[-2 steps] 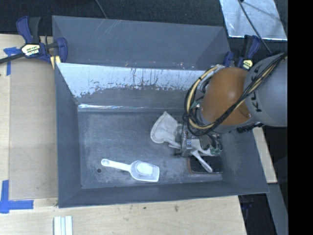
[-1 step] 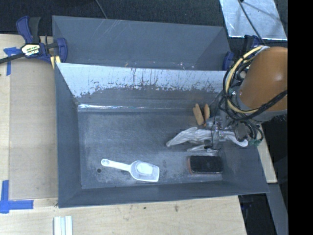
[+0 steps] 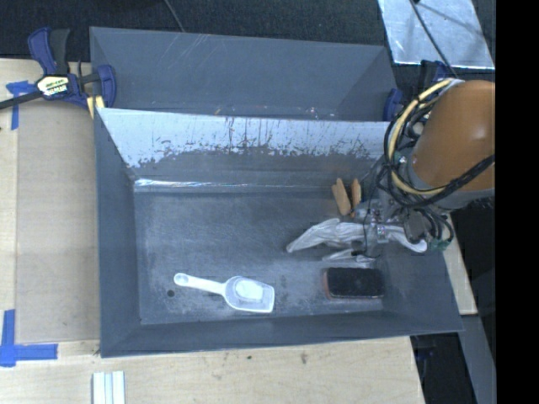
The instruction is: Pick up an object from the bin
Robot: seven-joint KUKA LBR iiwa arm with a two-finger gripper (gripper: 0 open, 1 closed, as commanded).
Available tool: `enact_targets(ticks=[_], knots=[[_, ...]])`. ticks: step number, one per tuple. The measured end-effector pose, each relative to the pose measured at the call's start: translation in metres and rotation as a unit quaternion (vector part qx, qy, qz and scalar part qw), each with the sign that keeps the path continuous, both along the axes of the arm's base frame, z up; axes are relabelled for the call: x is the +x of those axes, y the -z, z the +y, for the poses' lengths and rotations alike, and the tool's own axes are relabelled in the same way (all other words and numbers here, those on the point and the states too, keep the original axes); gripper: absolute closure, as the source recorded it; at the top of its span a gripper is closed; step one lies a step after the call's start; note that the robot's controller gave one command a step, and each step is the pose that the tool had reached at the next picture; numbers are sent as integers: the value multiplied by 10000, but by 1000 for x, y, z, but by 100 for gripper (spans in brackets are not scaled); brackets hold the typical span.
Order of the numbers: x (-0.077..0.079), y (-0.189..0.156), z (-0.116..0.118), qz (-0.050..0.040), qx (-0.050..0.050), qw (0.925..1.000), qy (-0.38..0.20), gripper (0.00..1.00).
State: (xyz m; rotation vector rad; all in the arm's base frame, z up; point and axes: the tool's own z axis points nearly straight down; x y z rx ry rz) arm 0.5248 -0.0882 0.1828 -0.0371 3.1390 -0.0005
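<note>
My gripper (image 3: 368,236) is low at the right side of the bin, right over the end of a crumpled clear plastic bag (image 3: 324,236) that stretches leftward from it. Just in front of the gripper a flat black rectangular device (image 3: 354,284) lies on the bin floor. Behind it, two small brown pieces show. Among the cables and the gripper body I can't make out the fingertips for certain, so their state is unclear.
A white plastic scoop (image 3: 229,290) lies at the front left of the bin floor. The arm's orange cover and bundled cables hang over the right wall.
</note>
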Motion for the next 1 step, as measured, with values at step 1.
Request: enact_targets(ticks=[1], knots=[[12,-90,-15,-2,0,10000,16,100]])
